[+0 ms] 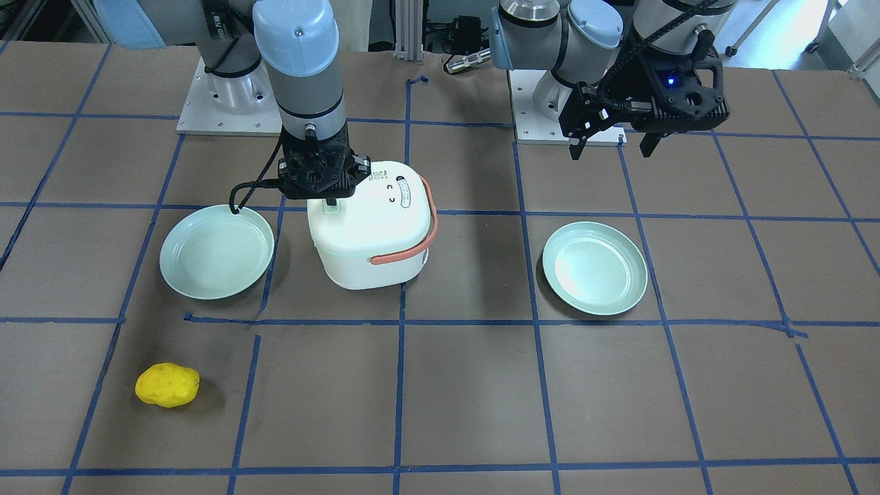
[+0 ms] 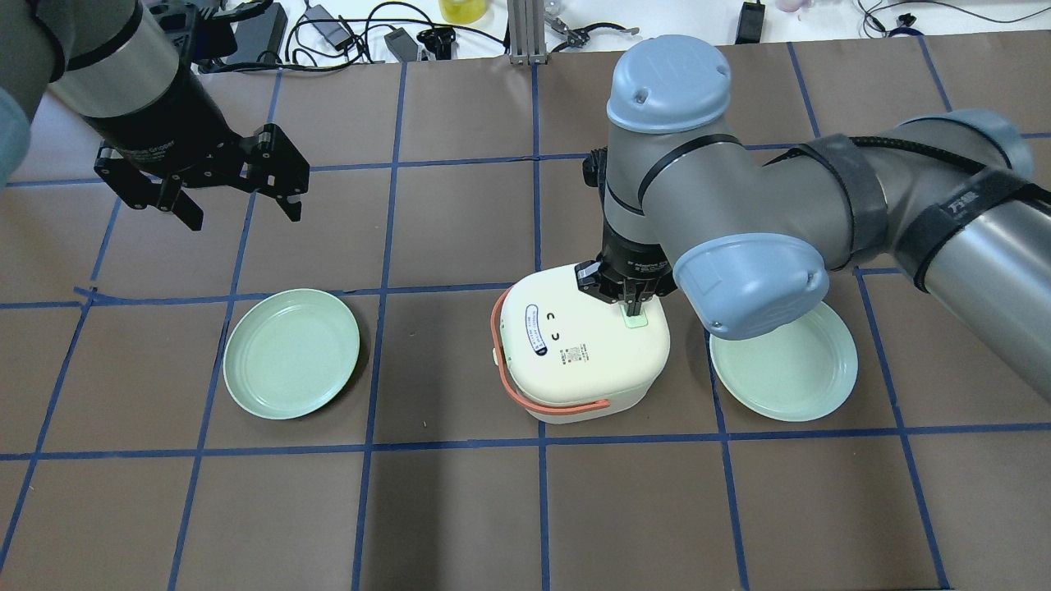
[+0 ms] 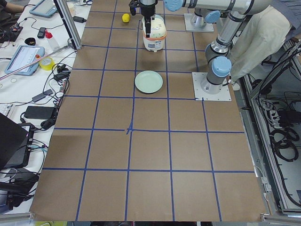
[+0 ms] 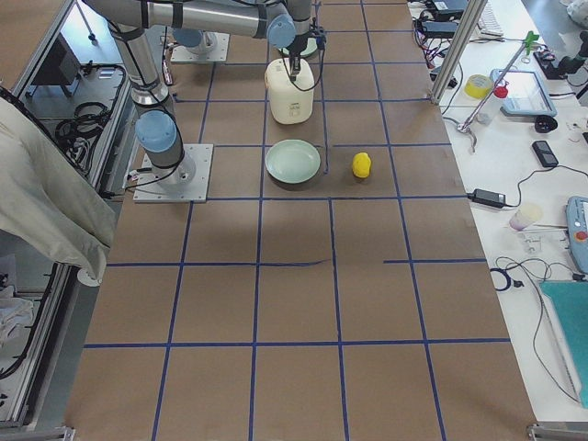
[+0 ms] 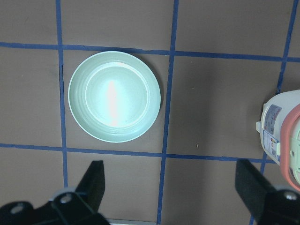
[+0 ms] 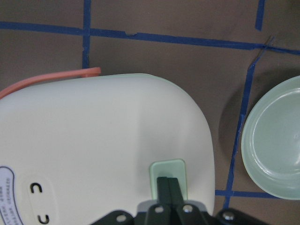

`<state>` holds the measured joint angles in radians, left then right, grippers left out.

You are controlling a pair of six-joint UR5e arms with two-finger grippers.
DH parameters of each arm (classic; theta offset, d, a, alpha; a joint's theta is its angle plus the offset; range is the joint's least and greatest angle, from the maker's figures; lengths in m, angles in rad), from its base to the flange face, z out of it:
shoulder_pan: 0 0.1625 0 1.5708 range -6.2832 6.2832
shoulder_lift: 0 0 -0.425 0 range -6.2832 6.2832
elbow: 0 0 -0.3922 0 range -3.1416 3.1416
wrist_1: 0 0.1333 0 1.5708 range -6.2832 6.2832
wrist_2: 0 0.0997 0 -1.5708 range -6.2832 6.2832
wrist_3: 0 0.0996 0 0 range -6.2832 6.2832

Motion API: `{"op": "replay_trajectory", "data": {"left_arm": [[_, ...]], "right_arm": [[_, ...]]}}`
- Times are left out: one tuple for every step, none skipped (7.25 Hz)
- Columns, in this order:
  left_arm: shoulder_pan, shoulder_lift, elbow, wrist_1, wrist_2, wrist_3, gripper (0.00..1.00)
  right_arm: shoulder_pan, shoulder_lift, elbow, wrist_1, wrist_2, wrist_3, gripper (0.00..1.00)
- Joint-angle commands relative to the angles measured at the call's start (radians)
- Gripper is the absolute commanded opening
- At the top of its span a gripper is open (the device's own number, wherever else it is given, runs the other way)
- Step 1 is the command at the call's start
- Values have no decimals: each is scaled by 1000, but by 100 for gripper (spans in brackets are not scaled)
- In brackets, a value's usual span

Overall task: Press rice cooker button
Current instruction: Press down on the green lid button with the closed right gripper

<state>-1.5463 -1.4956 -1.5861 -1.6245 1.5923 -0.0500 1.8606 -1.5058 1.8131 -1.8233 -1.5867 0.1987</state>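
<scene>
A white rice cooker [image 2: 575, 349] with an orange handle stands mid-table; it also shows in the front view [image 1: 371, 230] and the right wrist view [image 6: 93, 140]. Its pale green button [image 6: 167, 176] sits near the lid's edge. My right gripper [image 6: 167, 183] is shut, fingertips together and resting on the button [image 2: 634, 318]; it also shows from the front [image 1: 331, 203]. My left gripper [image 2: 238, 205] is open and empty, hovering above the table away from the cooker, also seen from the front [image 1: 612, 144].
Two pale green plates lie on either side of the cooker [image 2: 291, 353] [image 2: 784, 369]. A yellow object [image 1: 167, 385] lies near the operators' side. Blue tape lines grid the brown table. Cables and tools lie past the far edge.
</scene>
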Motion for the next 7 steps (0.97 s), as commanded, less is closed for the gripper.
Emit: {"op": "replay_trajectory", "data": {"left_arm": [[0,0,0,0,0,1,100],[0,0,0,0,0,1,100],[0,0,0,0,0,-1,100],[0,0,0,0,0,1,100],[0,0,0,0,0,1,100],[0,0,0,0,0,-1,100],[0,0,0,0,0,1,100]], "right_arm": [[0,1,3,-14,-2,-4,2],[0,2,6,-14,-12,-4,2],[0,6,6,-14,-12,-8,2],[0,4,6,-14,-12,-5,3],[0,4,6,-14,-10,-5,3],[0,4,6,-14,-9,-5,4],[0,4,6,-13,-7,-4,5]]}}
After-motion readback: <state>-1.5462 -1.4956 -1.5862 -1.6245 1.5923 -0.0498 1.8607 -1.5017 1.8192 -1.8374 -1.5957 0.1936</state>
